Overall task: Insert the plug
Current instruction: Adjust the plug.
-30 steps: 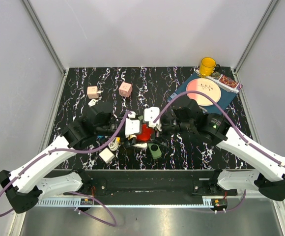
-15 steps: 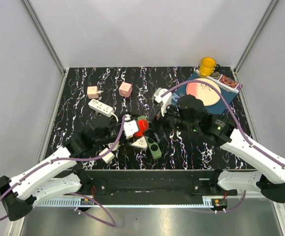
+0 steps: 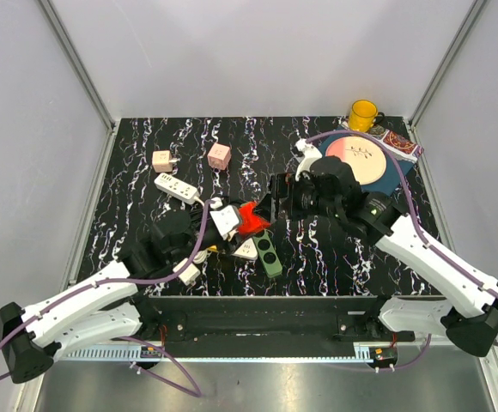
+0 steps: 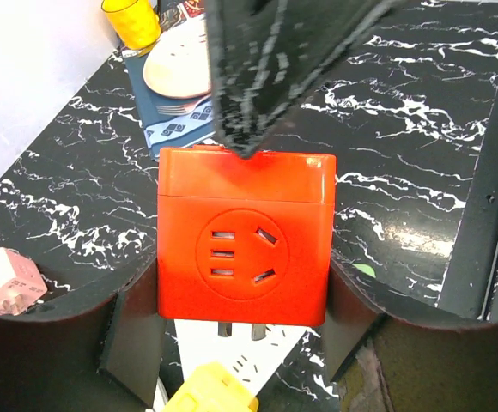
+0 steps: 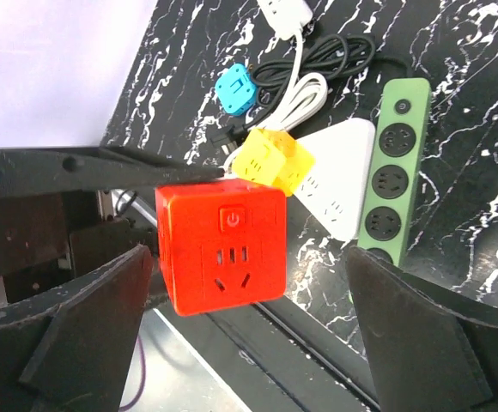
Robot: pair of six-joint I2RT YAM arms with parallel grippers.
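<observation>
The red cube plug sits near the middle of the overhead frame, and the left gripper has it clamped, its arm reaching in from the lower left. The right gripper closes in from the right, just beside the cube. Below the cube lie a green power strip and a white wedge adapter, with a white power strip off to the left on the marbled black table. A yellow mug and a plate sit in the upper right. Over to the left wrist view: the cube fills the centre, socket face to the camera, and the left gripper's fingers press both its sides, a firm hold. Metal prongs poke out beneath it, above the white adapter. A dark finger of the right gripper drops from the top of the frame, its tip at the cube's top edge; contact cannot be told. Now the right wrist view: the cube is left of centre, power button on top, and the right gripper's two fingers are spread wide at the lower corners, open and gripping nothing. A yellow cube sits just behind the red one, and the green strip runs down the right side.
</observation>
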